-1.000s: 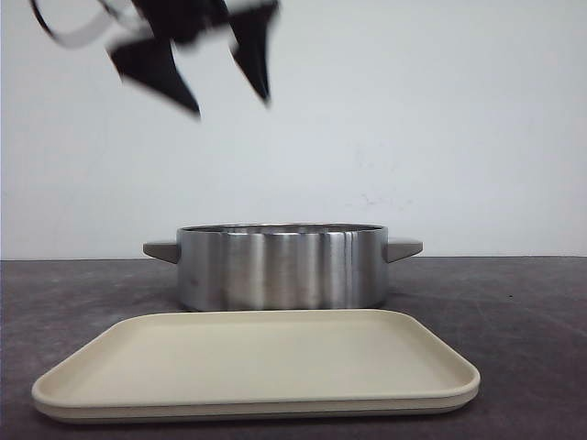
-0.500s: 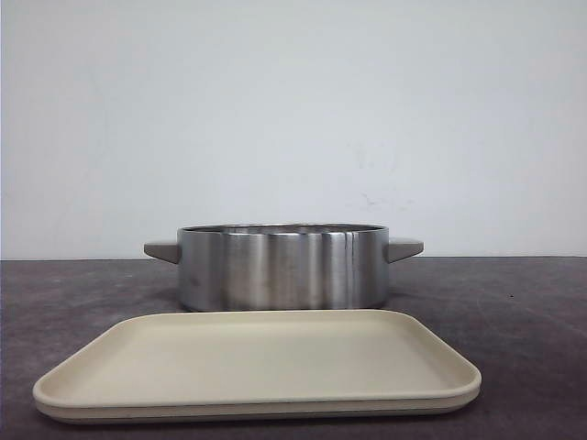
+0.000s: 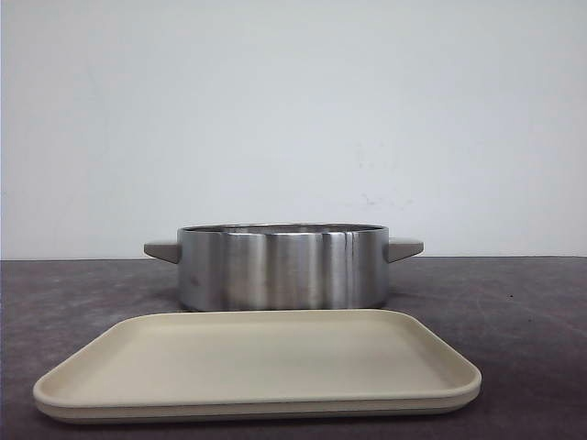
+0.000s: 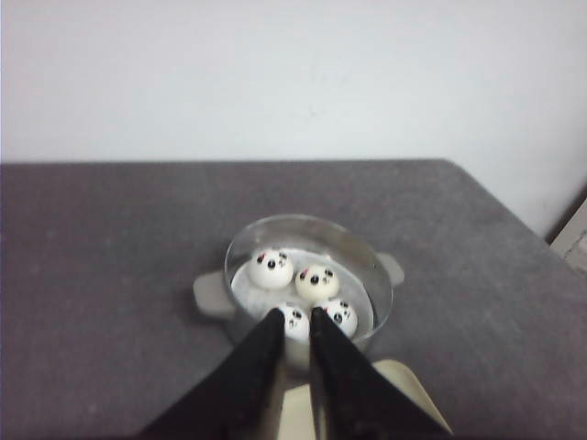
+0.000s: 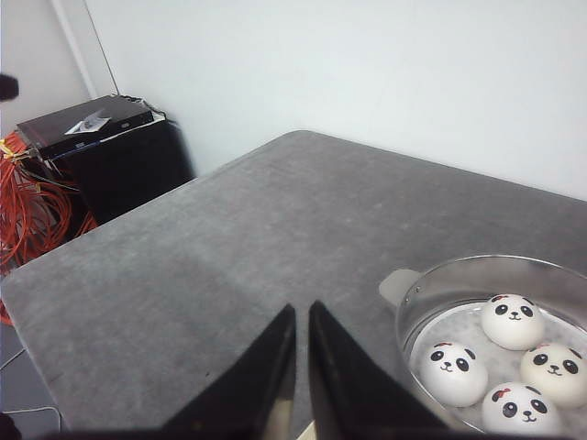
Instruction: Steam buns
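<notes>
Four white panda-face buns lie inside a steel pot (image 3: 282,266) with two grey handles; the front view hides them behind the pot wall. In the left wrist view they show at the bun (image 4: 271,269), the bun (image 4: 317,283), the bun (image 4: 343,317) and a bun partly behind my fingers (image 4: 294,322). The right wrist view shows the pot (image 5: 431,277) and the buns (image 5: 452,372) too. My left gripper (image 4: 295,314) is shut and empty, high above the pot's near side. My right gripper (image 5: 302,310) is shut and empty, high over the table beside the pot.
A beige tray (image 3: 257,367) with nothing on it lies just in front of the pot; its corner shows in the left wrist view (image 4: 404,385). A black box (image 5: 92,137) and orange cables (image 5: 27,206) sit beyond the table's edge. A white wall stands behind.
Earlier a black gripper showed at the top left of the front view. It has gone up out of that view. The pot and tray have not moved.
</notes>
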Action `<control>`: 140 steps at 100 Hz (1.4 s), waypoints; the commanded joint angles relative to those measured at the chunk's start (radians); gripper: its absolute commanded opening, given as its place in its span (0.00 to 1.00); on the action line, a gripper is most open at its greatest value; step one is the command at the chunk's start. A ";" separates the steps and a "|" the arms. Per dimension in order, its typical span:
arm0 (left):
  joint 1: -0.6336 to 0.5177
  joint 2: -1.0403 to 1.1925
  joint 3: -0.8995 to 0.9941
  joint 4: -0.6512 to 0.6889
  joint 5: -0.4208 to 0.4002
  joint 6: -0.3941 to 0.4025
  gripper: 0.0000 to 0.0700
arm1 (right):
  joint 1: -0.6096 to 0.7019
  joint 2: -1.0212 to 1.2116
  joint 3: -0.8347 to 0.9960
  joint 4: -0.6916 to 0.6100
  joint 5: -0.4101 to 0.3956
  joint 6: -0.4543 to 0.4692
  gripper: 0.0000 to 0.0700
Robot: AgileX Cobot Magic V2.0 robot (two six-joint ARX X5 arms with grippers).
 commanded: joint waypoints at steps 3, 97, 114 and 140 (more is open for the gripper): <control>-0.009 0.007 0.011 -0.006 -0.004 -0.025 0.00 | 0.014 0.006 0.017 0.012 0.001 -0.011 0.02; -0.009 0.006 0.012 -0.002 -0.004 -0.025 0.00 | -0.056 -0.040 -0.009 -0.010 0.010 -0.016 0.02; -0.009 0.006 0.012 -0.002 -0.004 -0.025 0.00 | -0.186 -0.196 -0.196 0.133 -0.063 -0.155 0.02; -0.009 0.006 0.012 -0.003 -0.004 -0.025 0.00 | -0.595 -0.589 -0.616 0.305 -0.310 -0.195 0.02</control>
